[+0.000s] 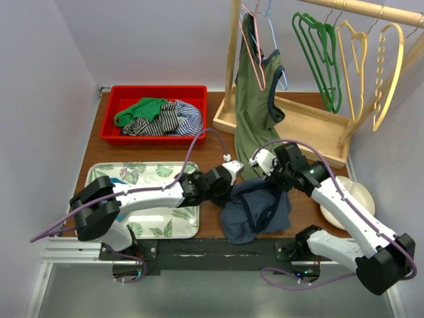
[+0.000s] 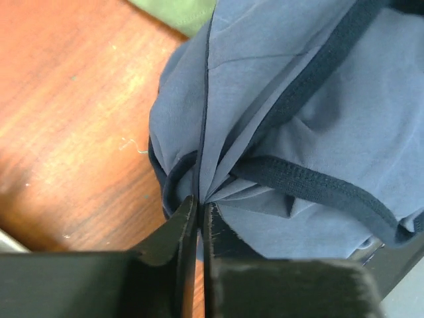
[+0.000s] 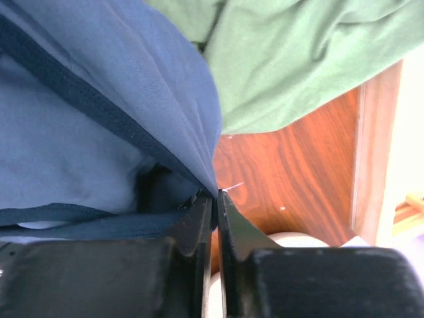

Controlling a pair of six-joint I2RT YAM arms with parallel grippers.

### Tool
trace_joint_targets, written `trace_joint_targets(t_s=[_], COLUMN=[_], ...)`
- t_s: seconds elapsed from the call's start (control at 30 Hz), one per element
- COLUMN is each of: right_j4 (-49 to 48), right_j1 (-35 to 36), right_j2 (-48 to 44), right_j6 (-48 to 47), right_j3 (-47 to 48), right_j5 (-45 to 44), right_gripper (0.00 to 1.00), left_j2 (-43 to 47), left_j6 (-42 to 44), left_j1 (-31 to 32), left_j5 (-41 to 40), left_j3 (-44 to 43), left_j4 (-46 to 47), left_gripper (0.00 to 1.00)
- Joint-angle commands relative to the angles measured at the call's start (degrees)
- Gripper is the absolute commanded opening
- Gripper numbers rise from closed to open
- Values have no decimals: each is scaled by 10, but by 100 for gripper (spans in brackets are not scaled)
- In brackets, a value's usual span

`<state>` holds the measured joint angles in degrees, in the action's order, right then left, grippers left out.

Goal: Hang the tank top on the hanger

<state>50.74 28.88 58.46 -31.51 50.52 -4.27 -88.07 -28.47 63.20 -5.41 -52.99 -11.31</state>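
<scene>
Wooden tabletop (image 1: pixel 212 149) carries the navy tank top (image 1: pixel 255 212), crumpled near its front edge. Left hand (image 2: pixel 199 207) and right hand (image 3: pixel 214 199) each pinch a fold of it. Lifting and threading it onto the plain mustard-yellow hanger (image 1: pixel 353 99), hooked on the rail (image 1: pixel 358 8), likely remain.

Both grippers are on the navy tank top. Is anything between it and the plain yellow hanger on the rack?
Partly. The rack's wooden base lies between the tank top and the hanger, which hangs above it. The olive top hangs just beyond the navy one, left of that line.
</scene>
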Motion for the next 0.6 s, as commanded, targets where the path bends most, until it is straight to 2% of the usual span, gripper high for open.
trace_joint_targets(t_s=[0.0,0.13,0.23,0.27,0.3,0.4,0.5,0.57], right_j4=[6,47,100,119,157,202,229,233], right_j1=[-4,-5,-10,-13,-15,-15,-16,-18], right_j2=[8,17,39,49,56,82,92,92], right_j6=[-10,-22,-32,-36,-48,-74,-82,-80], right_j3=[72,141,221,267,289,360,396,403], right_j5=[-34,-13,42,96,126,206,246,258], right_gripper=[0,0,0,0,0,0,0,0], left_j2=[44,78,110,117,133,162,171,163], left_j6=[48,80,102,111,114,120,135,136], left_j1=[3,-2,-12,-17,-22,-40,-47,-47], left_j5=[-28,9,51,79,88,100,91,94], left_j3=[-59,-81,-90,-92,-93,-98,-113,-133], left_j4=[-35,-52,-53,-53,-53,-50,-40,-35], left_gripper=[0,0,0,7,40,76,83,84])
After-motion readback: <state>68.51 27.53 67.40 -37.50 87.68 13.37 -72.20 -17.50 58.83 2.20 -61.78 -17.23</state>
